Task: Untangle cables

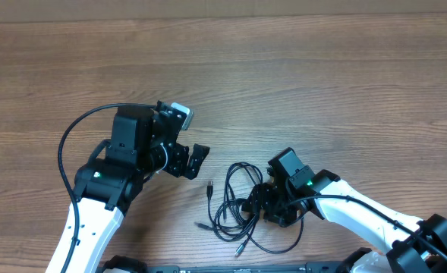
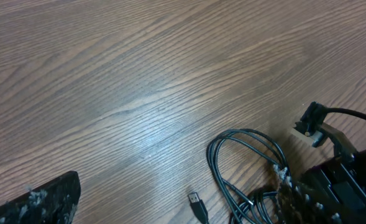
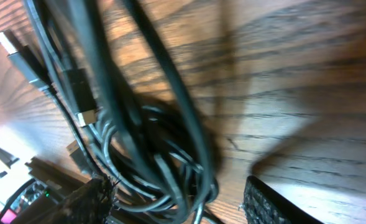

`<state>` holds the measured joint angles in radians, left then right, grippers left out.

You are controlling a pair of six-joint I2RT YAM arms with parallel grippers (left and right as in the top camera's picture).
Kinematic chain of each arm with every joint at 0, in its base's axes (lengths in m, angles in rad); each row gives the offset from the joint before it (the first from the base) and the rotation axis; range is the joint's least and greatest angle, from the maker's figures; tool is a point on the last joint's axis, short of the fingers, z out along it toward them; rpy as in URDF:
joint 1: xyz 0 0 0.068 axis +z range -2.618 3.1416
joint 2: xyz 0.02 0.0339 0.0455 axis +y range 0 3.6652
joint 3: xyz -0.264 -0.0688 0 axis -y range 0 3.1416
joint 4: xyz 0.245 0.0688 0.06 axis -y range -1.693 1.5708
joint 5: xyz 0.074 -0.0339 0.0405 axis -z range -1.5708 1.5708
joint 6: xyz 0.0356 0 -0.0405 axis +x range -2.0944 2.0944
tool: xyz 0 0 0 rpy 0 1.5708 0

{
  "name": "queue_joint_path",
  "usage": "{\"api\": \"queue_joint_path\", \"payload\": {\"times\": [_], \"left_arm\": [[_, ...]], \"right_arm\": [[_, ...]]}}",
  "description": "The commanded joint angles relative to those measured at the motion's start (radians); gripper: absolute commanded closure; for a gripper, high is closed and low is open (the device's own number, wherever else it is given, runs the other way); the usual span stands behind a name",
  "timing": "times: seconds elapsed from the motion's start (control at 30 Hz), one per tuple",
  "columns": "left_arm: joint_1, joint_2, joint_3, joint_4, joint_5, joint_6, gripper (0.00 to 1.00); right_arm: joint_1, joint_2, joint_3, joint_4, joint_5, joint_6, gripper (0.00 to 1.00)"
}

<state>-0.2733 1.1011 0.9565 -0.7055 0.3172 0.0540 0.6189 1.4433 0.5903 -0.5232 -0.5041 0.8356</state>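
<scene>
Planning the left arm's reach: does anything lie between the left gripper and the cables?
Nothing visible does. Only bare table lies between the left gripper and the cables; the right gripper is at their far side.

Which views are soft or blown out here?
Right wrist: the cables fill the left half of the frame, partly out of focus, their heavy shadow lies on the table, and there are blown-out patches at the lower left and lower right. Left wrist: the wood grain is sharp, with a pale sheen across the middle. Overhead: even light, sharp, only faint shadows.
</scene>
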Motion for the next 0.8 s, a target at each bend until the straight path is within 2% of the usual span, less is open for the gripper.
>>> {"api": "queue_joint_path", "payload": {"times": [0.0,0.37,0.43,0.53,0.57,0.77], "left_arm": [[0.005,0.005,0.021,0.007,-0.006,-0.010,0.00],[0.005,0.005,0.021,0.032,-0.006,-0.010,0.00],[0.005,0.005,0.021,0.037,-0.006,-0.010,0.01],[0.005,0.005,0.021,0.037,-0.006,-0.010,0.00],[0.005,0.005,0.021,0.035,-0.006,-0.011,0.01],[0.005,0.005,0.021,0.023,-0.006,-0.013,0.00]], "right_arm": [[0.008,0.006,-0.009,0.007,0.040,0.006,0.37],[0.060,0.047,-0.009,0.096,0.017,0.005,0.51],[0.060,0.074,-0.009,0.113,0.002,0.006,0.61],[0.058,0.101,-0.009,0.103,-0.002,0.005,0.90],[0.058,0.101,-0.009,0.098,-0.002,0.004,0.96],[0.058,0.098,0.002,0.108,-0.010,0.002,0.96]]}}
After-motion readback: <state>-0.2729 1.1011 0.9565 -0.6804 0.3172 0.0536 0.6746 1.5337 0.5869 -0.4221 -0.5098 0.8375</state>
